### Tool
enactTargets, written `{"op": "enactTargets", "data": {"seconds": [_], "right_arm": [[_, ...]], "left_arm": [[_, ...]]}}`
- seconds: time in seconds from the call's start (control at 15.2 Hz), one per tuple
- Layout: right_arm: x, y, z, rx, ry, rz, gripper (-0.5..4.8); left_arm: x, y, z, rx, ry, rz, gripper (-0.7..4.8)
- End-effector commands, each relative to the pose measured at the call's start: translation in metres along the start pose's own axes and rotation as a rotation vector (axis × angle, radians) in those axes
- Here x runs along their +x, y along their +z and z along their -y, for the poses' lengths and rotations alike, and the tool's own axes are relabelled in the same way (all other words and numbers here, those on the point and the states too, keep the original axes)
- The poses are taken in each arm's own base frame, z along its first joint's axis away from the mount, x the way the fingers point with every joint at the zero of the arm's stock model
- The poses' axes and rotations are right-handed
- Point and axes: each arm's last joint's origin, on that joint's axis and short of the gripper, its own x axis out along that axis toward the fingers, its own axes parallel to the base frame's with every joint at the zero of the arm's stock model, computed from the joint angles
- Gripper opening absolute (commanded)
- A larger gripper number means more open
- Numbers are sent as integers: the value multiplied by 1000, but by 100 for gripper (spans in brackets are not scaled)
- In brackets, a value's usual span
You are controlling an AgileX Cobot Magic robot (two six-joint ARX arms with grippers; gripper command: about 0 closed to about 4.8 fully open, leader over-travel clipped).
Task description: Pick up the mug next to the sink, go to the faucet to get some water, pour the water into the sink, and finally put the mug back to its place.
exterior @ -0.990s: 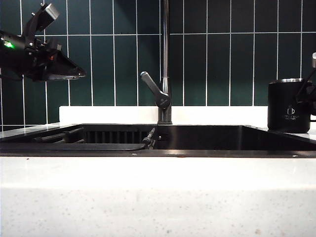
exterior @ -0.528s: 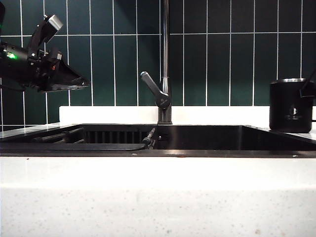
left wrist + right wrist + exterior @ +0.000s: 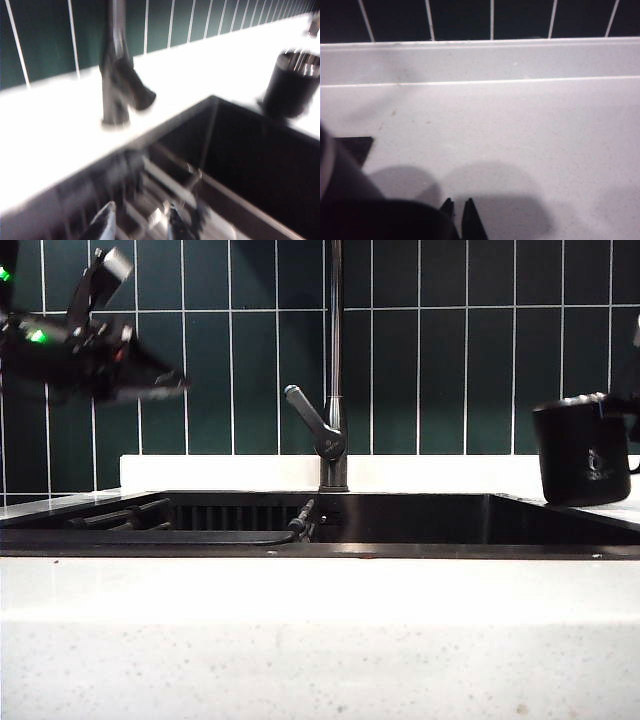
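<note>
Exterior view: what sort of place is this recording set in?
Most likely a kitchen counter: a black recessed sink, a tall faucet against dark green wall tiles, and a mug beside the basin.

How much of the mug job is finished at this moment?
Done: nothing yet. In hand: the mug tilts at the sink's right edge, with the right hand nearly shut beside it. The left hand hangs open over the sink. Left: filling at the faucet, pouring, returning.

The left gripper [image 3: 165,382] is motion-blurred in the exterior view; its jaw gap cannot be read there. The right gripper [image 3: 458,207] shows only two dark tips. Beside those jaws, the mug [image 3: 350,195] is a dark mass cut off by the frame edge; contact is unreadable.
</note>
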Motion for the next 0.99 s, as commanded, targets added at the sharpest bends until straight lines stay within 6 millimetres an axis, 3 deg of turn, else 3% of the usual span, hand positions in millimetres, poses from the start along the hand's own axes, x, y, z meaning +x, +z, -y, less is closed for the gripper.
{"op": "enactTargets", "data": {"seconds": [0.07,0.4,0.53,0.73,0.86,0.99], "right_arm": [[-9,19,-4,4,72,83,16],[-18,46,-20,49,221,158,9],[-13,61,-38,47,294,135,9],[-1,105,-82,34,428,95,8],[5,118,-104,27,482,57,8],[8,125,-121,20,523,16,8]], "left_arm": [[24,25,-21,-22,-86,54,130],[72,32,-37,-64,-280,32,130],[82,33,-42,-53,-294,37,130],[103,32,-60,-11,-276,54,133],[116,26,-71,0,-279,52,185],[126,21,-80,1,-275,52,187]]}}
